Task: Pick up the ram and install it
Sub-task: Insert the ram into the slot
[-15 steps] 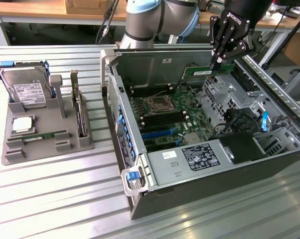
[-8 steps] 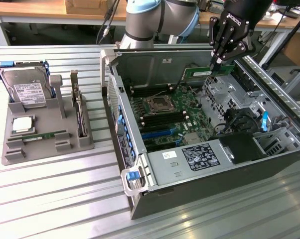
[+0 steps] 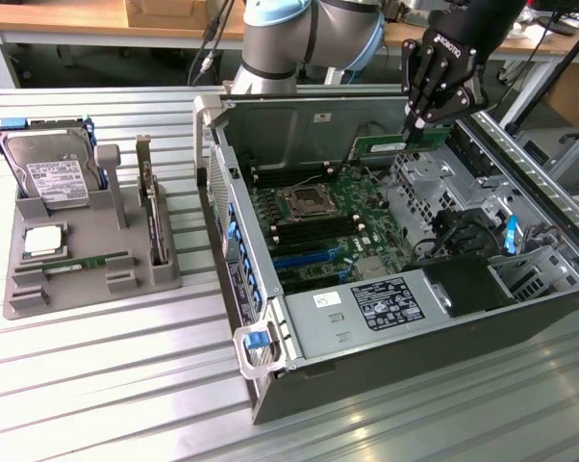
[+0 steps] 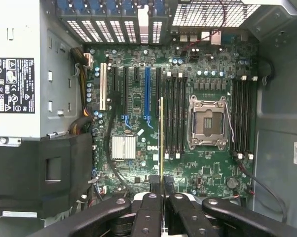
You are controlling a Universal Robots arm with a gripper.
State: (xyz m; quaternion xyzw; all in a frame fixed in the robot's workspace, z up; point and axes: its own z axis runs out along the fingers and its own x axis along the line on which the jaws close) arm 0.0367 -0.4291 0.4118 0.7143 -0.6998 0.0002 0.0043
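Gripper (image 3: 417,123) clenched on the ram (image 3: 384,144), upper right of the exterior view. The stick is held level above the open computer case (image 3: 386,371), over the far end of the motherboard (image 3: 318,231) (not seated in any slot). In the wrist view the ram (image 4: 161,138) shows edge-on, pinched between the fingertips (image 4: 153,181). It hangs over the board near the black memory slots (image 4: 174,113) and the CPU socket (image 4: 206,122). A spare stick (image 3: 78,262) lies in the grey tray (image 3: 25,303), left of the exterior view, with a hard drive (image 3: 54,173) and an upright card (image 3: 150,207).
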